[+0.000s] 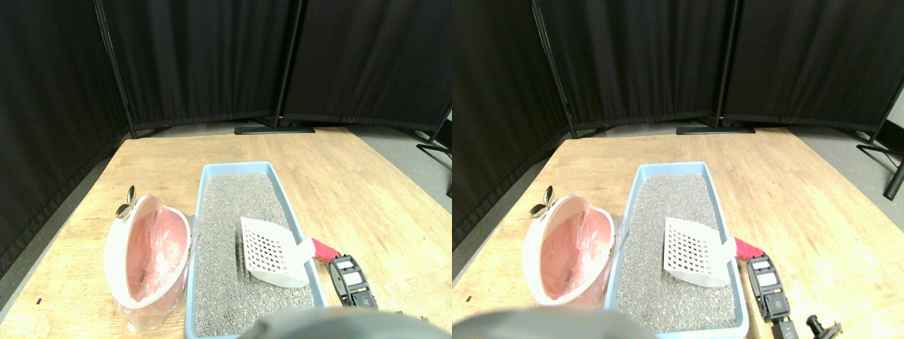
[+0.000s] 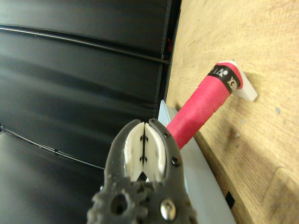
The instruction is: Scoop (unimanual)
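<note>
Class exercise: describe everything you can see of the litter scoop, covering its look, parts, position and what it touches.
The litter scoop is white plastic with a slotted, grid-like blade and a handle wrapped in red tape, banded in black near its end. The blade rests tilted on the grey litter inside the blue litter tray, and the handle sticks out over the tray's right rim. The right gripper sits beside the handle, jaws closed together and not holding it.

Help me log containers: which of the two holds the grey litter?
The blue rectangular tray holds the grey litter; the pink round bin beside it holds only a plastic liner.
</note>
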{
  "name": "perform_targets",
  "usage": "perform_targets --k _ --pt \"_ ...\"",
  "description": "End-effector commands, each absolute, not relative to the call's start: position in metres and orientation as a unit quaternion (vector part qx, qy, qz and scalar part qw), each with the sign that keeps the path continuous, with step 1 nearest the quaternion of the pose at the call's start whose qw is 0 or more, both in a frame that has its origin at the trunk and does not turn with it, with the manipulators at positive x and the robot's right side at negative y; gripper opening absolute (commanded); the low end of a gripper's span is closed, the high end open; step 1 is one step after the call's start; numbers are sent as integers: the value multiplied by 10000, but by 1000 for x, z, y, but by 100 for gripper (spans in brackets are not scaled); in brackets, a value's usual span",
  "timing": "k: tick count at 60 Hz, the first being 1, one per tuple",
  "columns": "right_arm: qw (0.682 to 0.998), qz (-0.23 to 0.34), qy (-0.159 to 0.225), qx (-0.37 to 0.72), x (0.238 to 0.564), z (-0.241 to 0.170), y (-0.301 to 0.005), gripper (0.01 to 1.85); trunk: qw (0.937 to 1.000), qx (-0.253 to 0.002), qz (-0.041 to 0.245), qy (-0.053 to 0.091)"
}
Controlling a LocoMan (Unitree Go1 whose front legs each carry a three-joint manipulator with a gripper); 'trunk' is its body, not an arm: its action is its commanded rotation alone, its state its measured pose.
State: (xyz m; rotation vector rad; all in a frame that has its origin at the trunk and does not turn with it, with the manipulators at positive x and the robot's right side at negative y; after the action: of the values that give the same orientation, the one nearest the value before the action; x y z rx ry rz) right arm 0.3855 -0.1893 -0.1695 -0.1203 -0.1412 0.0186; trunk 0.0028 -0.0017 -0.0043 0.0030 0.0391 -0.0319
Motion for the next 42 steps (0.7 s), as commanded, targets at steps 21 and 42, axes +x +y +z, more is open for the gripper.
perform_targets --k 21,42 --pt "9935 158 -1028 -453 383 -159 -187 45 9997 -37 -201 167" --pt "9938 272 -1054 234 388 -160 -188 107 9996 -55 -229 180"
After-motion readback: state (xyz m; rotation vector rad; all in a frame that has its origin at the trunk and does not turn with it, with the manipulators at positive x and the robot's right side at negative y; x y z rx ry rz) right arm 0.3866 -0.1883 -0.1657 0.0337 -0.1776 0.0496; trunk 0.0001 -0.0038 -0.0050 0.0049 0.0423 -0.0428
